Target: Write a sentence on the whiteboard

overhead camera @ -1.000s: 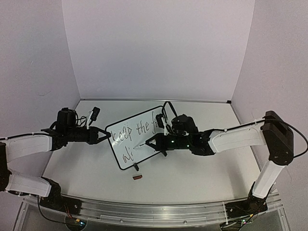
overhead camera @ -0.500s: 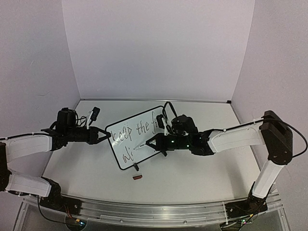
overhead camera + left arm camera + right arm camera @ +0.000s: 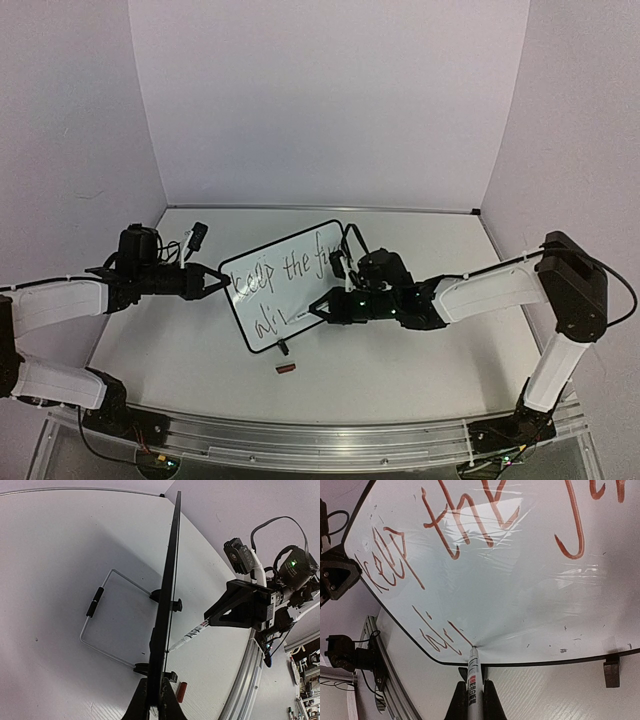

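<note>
At the left, the left claw [image 3: 217, 282] is closed on the left-hand short edge of the whiteboard [image 3: 305, 292], its two fingers pinching the black rim and bracing the board from that side. The whiteboard stands propped on its little feet in the middle of the bench [image 3: 420, 355], between the two arms. It leans back, with its long axis running from the left claw away to the right and slightly to the rear, and its writing face turned toward the right arm. On the bench just in front of its near lower corner lies a small red cap [image 3: 286, 369]. The sentence [image 3: 283, 270] is unfinished: the upper line reads "keep the fi" before the right arm's wrist hides the rest, and the lower line has only "ali" and the first slanting stroke of the next letter. Right of that, the marker [image 3: 305, 316] has its tip on the board just past the last stroke of the lower line. The right claw [image 3: 325, 309] is clamped shut around the marker's barrel and points leftward at the face. The bare stretch of the lower line lies right of the tip, along the board's long axis, so the coming letters probably call for the right arm, the nearer one, to draw back toward its own side.
</note>
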Controlling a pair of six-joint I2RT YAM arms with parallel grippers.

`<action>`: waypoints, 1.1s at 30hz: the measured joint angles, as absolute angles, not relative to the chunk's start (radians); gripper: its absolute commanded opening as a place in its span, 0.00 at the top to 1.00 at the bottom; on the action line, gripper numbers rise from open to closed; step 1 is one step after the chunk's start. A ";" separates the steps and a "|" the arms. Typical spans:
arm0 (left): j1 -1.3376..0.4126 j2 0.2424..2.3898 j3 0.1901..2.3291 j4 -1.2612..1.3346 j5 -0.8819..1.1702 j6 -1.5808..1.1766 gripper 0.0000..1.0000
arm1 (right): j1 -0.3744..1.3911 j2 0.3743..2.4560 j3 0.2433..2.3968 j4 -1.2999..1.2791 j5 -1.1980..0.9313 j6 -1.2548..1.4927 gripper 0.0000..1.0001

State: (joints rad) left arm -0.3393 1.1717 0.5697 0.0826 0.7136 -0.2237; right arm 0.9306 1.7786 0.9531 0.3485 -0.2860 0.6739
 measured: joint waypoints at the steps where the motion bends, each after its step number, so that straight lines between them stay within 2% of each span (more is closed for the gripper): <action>1: -0.339 1.172 0.570 0.083 0.714 -0.224 1.00 | 0.931 1.779 0.953 0.348 -0.285 0.674 1.00; 27: -0.339 1.172 0.570 0.083 0.713 -0.224 1.00 | 0.915 1.750 0.982 0.327 -0.253 0.649 1.00; 33: -0.339 1.172 0.570 0.083 0.714 -0.224 1.00 | 0.911 1.686 0.975 0.328 -0.245 0.644 1.00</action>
State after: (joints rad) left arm -0.3393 1.1717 0.5697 0.0826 0.7136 -0.2237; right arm 0.9110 1.6860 0.9754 0.3283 -0.2455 0.6435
